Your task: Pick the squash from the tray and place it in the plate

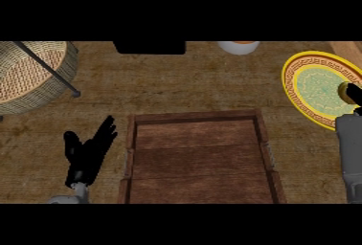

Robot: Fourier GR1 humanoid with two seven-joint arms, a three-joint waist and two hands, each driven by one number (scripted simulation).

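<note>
right hand [351, 94] fingers mostly cut off at right edge, curled over yellow-rimmed plate [302, 91], apparently round squash, hidden; left hand [86, 152] fingers straight, resting lower left; wooden tray [203, 117] holds no squash.

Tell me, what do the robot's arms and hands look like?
Each arm is a smooth grey forearm ending in a black hand. The left hand is all black, with slim, pointed fingers and a thumb. Of the right hand only a small black part shows above its boxy grey forearm. No cables, markings or sleeves are visible.

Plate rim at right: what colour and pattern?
Head view: the round plate has a yellow rim with a dark key-pattern band around a pale green centre.
</note>
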